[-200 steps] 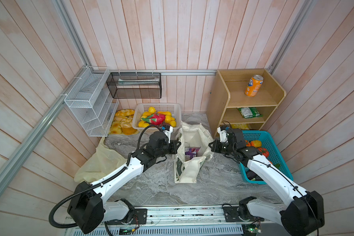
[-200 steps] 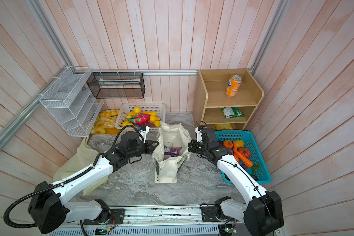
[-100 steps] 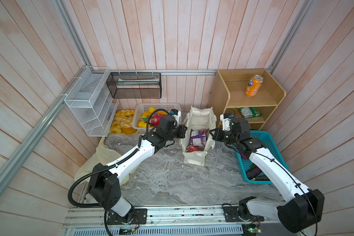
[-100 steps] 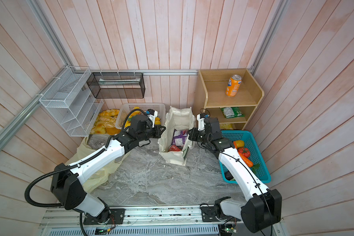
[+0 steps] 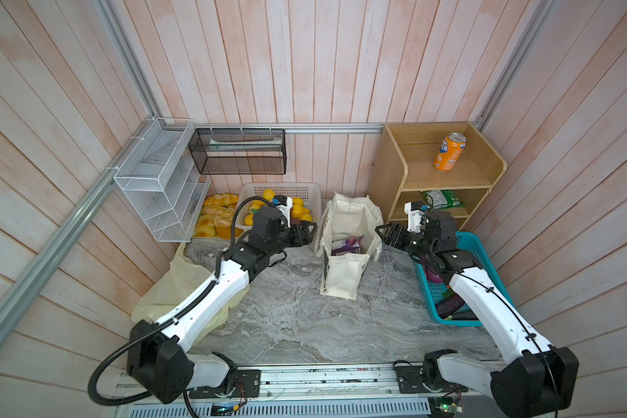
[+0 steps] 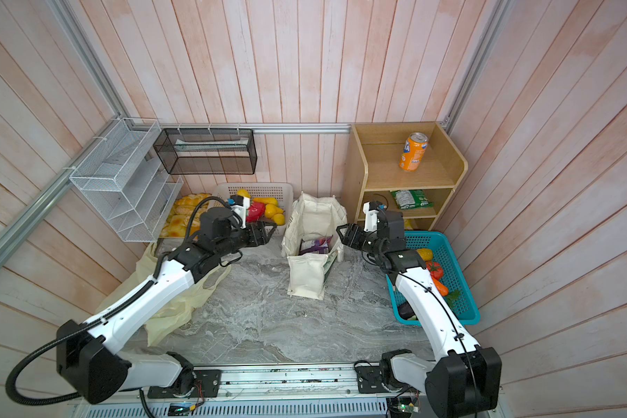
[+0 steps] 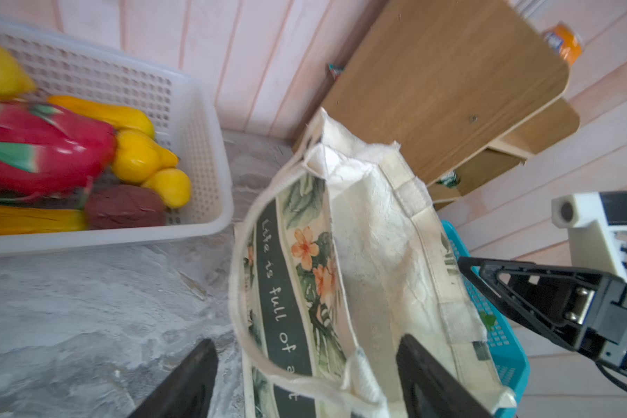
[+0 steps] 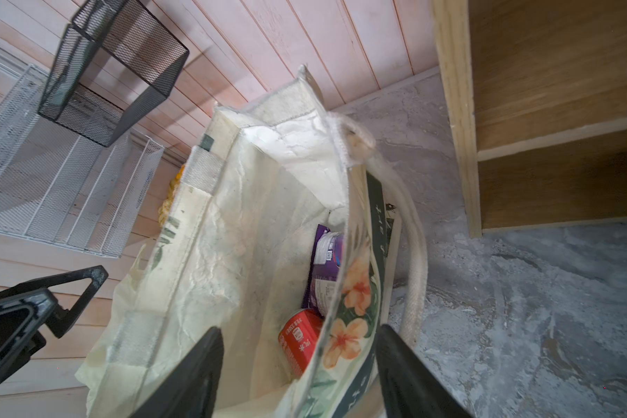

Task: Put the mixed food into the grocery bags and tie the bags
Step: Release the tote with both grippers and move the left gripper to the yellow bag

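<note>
The cream canvas tote [image 5: 348, 220] [image 6: 314, 220] with leaf print stands upright near the back wall, mouth open. Inside lie a purple snack packet [image 5: 348, 246] [image 8: 324, 267] and a red cola can [image 8: 297, 340]. My left gripper [image 5: 310, 231] [image 7: 306, 376] is open at the tote's left side, its jaws wide apart around the rim and rope handle [image 7: 268, 362]. My right gripper [image 5: 380, 231] [image 8: 299, 365] is open at the right side, straddling the flowered wall without pinching it. The pale-yellow plastic bag [image 5: 174, 286] [image 6: 174, 300] lies crumpled under my left arm.
A white basket [image 5: 304, 190] of fruit and bread [image 5: 214, 217] sit behind my left gripper. A teal basket [image 6: 449, 246] of vegetables lies on the right. The wooden shelf [image 5: 395, 173] holds an orange soda can [image 5: 449, 151] and a green snack packet [image 5: 440, 199]. Wire racks [image 5: 156, 181] hang on the left wall.
Both grippers, shut on the tote's sides, carried it from the table's middle toward the back wall and stood it upright. Both have now opened and let go.
</note>
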Robot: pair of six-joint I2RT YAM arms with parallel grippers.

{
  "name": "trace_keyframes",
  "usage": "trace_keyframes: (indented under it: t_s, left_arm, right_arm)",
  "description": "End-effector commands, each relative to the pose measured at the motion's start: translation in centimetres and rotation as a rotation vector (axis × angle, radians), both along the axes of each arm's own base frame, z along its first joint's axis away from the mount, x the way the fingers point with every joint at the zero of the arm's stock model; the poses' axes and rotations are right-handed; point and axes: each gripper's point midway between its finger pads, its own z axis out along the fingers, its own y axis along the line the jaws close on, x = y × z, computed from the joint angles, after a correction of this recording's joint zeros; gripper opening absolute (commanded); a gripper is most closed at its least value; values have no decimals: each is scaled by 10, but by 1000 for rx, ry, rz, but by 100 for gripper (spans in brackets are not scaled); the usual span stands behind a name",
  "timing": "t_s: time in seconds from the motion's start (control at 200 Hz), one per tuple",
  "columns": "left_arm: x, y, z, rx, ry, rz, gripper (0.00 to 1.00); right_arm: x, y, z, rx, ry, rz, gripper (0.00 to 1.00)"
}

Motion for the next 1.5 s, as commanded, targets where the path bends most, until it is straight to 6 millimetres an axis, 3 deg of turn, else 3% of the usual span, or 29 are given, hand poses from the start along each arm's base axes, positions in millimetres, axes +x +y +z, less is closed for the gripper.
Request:
trace_keyframes:
  t_s: [0.0,0.115,0.23,0.43,0.455,0.52,0.73,1.065,1.495]
  left_arm:
    - [-13,43,-32,29,94,147,83]
    - [-28,84,-79,84,225,289,85]
    - [-37,124,-119,129,328,429,85]
    - [-32,180,-157,275,435,589,88]
    - [-31,185,-163,297,453,597,95]
    - [-29,196,-175,343,496,631,97]
    - [-21,209,-201,388,566,673,97]
    - [-7,217,-224,529,610,626,97]
    - [-15,213,-231,633,622,522,88]
  right_arm:
    - [-17,2,47,26,-101,45,69]
    - [-41,8,76,74,-161,87,69]
    - [-72,25,85,116,-184,147,69]
    - [-123,65,52,166,-136,237,69]
    - [-129,70,47,172,-128,248,69]
    - [-139,81,33,181,-103,269,69]
    - [-157,95,2,166,-50,303,69]
    - [-157,94,-8,150,-35,296,68]
    - [-151,96,-11,123,-29,292,68]
